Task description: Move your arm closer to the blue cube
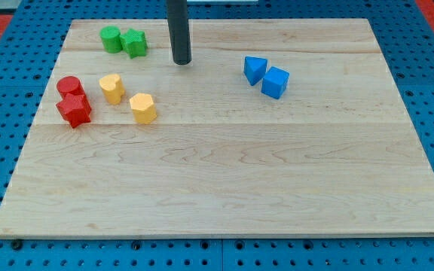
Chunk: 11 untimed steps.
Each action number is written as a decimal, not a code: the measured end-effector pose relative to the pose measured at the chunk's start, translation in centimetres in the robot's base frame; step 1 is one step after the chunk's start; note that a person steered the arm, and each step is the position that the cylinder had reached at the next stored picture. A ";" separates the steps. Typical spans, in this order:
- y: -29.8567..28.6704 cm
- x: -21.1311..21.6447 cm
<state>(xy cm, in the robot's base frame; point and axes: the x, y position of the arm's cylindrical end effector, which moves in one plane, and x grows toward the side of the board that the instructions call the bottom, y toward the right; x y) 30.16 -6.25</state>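
Note:
The blue cube (275,82) lies on the wooden board at the view's upper right, touching a blue wedge-shaped block (255,69) on its left. My tip (181,61) rests on the board near the view's top centre. It stands well to the left of the blue cube, apart from every block. The rod rises straight up out of the view.
A green cylinder (111,38) and a green star-shaped block (134,43) sit at the upper left. A red cylinder (70,86) and a red star-shaped block (74,110) sit at the left. Two yellow blocks (111,88) (143,108) lie beside them. The board (224,181) rests on a blue pegboard.

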 end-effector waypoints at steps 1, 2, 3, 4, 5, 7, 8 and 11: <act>0.4 0.0; 0.7 0.0; 0.7 0.0; 0.8 0.0; 0.8 0.0; 7.9 8.5; 16.1 13.1; 18.6 6.5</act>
